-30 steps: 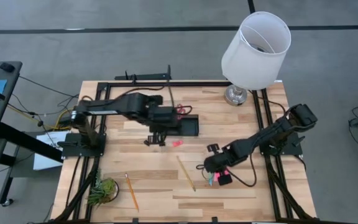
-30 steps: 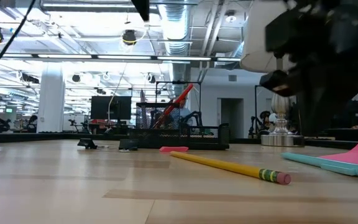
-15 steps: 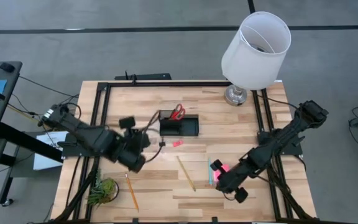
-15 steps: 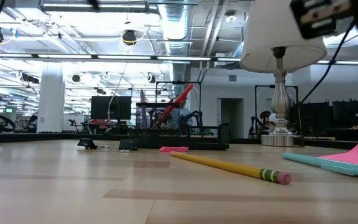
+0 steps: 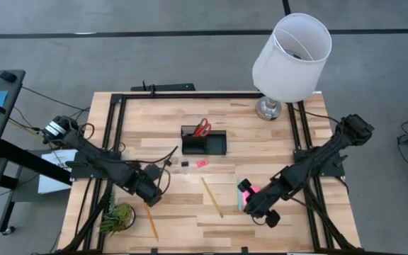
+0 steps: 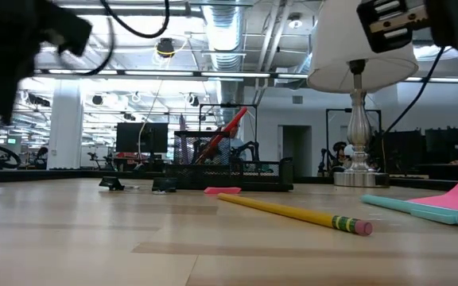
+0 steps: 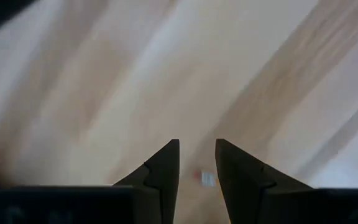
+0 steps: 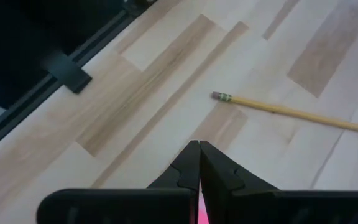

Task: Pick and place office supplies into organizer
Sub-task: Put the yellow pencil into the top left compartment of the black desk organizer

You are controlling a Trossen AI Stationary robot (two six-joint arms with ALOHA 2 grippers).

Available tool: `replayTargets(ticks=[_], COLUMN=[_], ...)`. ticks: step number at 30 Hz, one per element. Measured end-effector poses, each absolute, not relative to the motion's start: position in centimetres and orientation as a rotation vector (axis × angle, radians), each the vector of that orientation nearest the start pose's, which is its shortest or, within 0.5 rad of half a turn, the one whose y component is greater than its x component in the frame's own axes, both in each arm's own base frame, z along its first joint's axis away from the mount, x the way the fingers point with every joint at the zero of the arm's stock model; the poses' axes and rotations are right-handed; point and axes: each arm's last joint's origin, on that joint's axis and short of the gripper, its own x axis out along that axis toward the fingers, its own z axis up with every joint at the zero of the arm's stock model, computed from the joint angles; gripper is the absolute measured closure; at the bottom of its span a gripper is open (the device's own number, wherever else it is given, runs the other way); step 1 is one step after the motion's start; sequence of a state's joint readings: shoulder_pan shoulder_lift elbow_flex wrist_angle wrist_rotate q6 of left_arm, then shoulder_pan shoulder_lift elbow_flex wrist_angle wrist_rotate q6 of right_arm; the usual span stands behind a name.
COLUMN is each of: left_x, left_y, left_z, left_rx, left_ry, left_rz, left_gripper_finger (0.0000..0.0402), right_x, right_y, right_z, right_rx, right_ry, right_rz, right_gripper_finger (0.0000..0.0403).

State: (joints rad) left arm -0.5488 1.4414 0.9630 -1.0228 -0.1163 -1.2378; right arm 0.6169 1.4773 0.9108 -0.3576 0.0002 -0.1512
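White-shaded lamp (image 5: 291,60) stands upper right of the high view | green plant tuft (image 5: 118,217) lies lower left | wooden table (image 5: 190,227) beneath.

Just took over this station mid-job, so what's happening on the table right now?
Neither arm holds anything. The red-handled scissors already stand in the organizer. The left gripper, slightly open, hovers near the orange pencil. The right gripper is shut, beside the pink sticky pad. The yellow pencil and pink eraser lie loose on the table.
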Motion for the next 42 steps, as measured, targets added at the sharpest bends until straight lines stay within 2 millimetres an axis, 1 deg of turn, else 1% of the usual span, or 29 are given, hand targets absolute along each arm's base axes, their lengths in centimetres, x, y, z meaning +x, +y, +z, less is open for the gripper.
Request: replayTargets(ticks=[2, 4, 10, 11, 13, 15, 18, 20, 22, 25, 31, 37, 42], left_x=[20.2, 20.2, 20.2, 20.2, 20.1, 20.2, 20.3, 20.3, 20.3, 20.2, 19.6, 18.5, 18.1], left_y=[-12.2, -12.3, -12.3, -12.4, -12.4, -12.3, -12.1, -12.1, -12.1, -12.2, -13.3, -14.9, -16.0], left_z=[20.9, 20.9, 20.9, 20.9, 20.9, 20.9, 20.9, 20.9, 20.9, 20.9, 20.9, 20.9, 20.0], left_rx=[-0.604, -0.643, -0.531, -0.526, -0.581, -0.698, -0.868, -0.931, -0.986, -1.072, -1.16, -1.261, -1.278], left_ry=[1.422, 1.436, 1.469, 1.486, 1.521, 1.51, 1.41, 1.332, 1.296, 1.292, 1.244, 1.213, 1.198], left_rz=[0.576, 0.582, 0.468, 0.444, 0.441, 0.545, 0.767, 0.865, 0.923, 0.987, 1.073, 1.162, 1.252], left_gripper_finger=[0.0306, 0.0306, 0.0306, 0.0306, 0.0306, 0.0306, 0.0306, 0.0306, 0.0306, 0.0306, 0.0306, 0.0306, 0.0306], right_x=[24.0, 24.1, 24.3, 24.2, 24.2, 24.2, 24.2, 24.2, 24.2, 23.9, 23.3, 23.3, 23.1], right_y=[16.7, 16.5, 16.3, 16.3, 16.3, 16.3, 16.3, 16.3, 16.2, 16.1, 15.8, 15.8, 15.6], right_z=[20.8, 20.8, 20.8, 20.8, 20.8, 20.8, 20.8, 20.8, 20.7, 20.5, 20.1, 20.1, 19.9], right_rx=[-0.417, -0.414, -0.424, -0.425, -0.425, -0.425, -0.426, -0.426, -0.426, -0.408, -0.313, -0.322, -0.33], right_ry=[0.854, 0.855, 0.856, 0.859, 0.861, 0.861, 0.861, 0.862, 0.872, 0.924, 1.029, 1.034, 1.059], right_rz=[0.632, 0.625, 0.624, 0.624, 0.625, 0.625, 0.625, 0.625, 0.625, 0.609, 0.538, 0.542, 0.54], right_gripper_finger=[0.0401, 0.0401, 0.0401, 0.0401, 0.0401, 0.0401, 0.0401, 0.0401, 0.0401, 0.0401, 0.0401, 0.0401, 0.0401])
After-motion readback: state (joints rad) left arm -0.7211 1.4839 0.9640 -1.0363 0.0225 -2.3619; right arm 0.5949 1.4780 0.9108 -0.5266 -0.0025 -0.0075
